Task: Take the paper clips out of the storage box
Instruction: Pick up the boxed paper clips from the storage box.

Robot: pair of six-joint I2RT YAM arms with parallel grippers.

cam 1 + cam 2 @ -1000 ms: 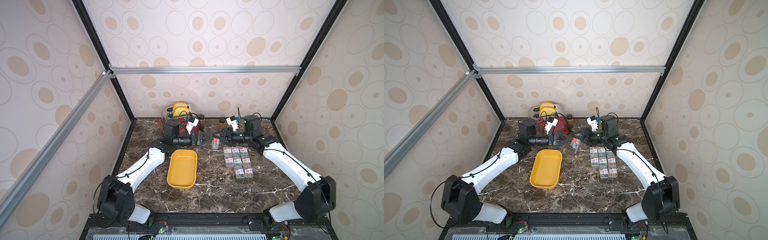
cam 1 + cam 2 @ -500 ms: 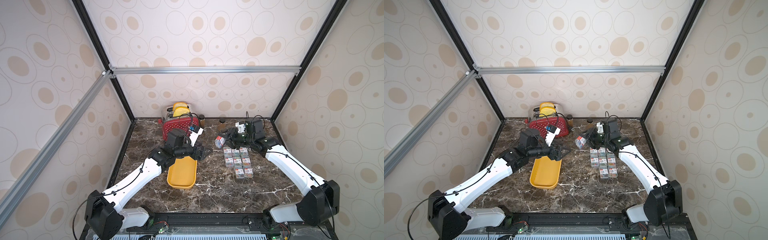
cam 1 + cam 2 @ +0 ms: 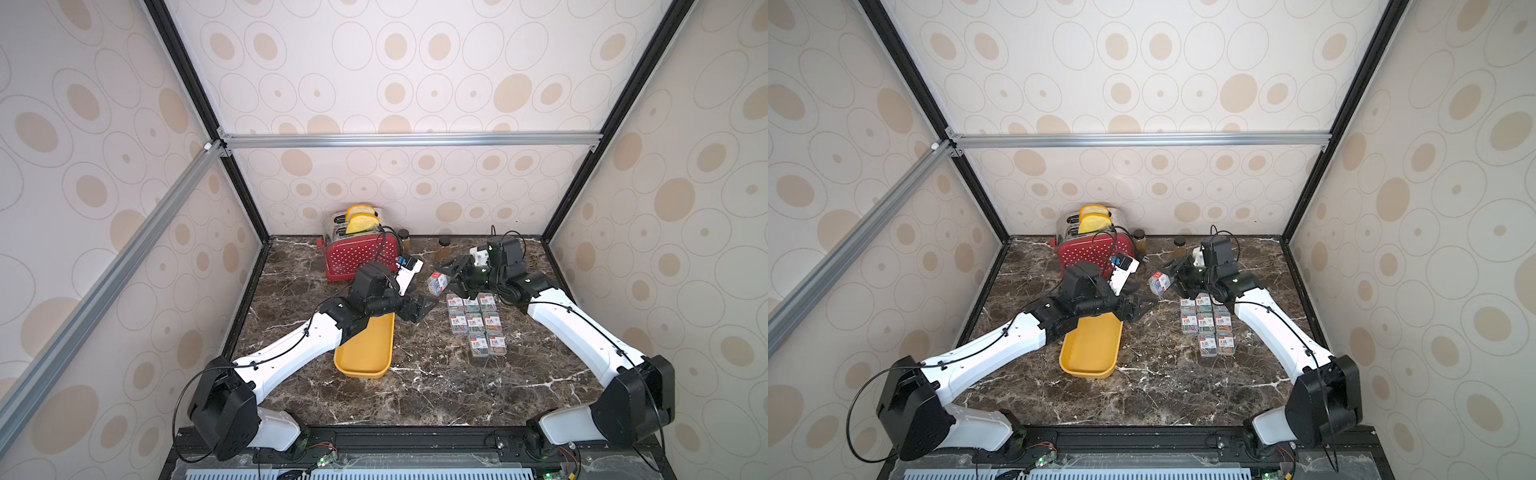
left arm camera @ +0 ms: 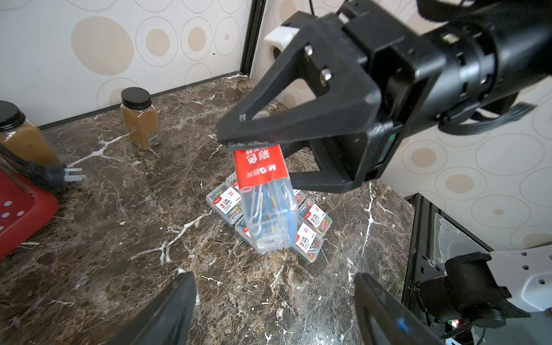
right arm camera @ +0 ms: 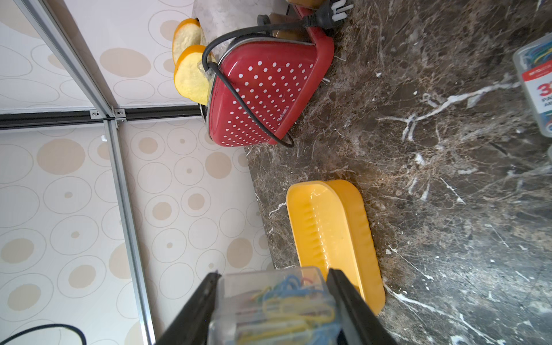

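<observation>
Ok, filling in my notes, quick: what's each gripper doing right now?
Left gripper: open, holding nothing.
Right gripper: shut on a case of paper clips.

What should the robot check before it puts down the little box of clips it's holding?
1. Grip: right gripper clamps the held case: ok.
2. Height: the held case hangs clear above the table: ok.
3. Landing spot: the nearest row of the eight cases already set out has a gap: ok.
4. Other arm: left gripper is open, empty and apart from the held case: ok.
5. Leftovers: storage box shows no cases inside: ok.
6. Lid of the held case shut: ok.
</observation>
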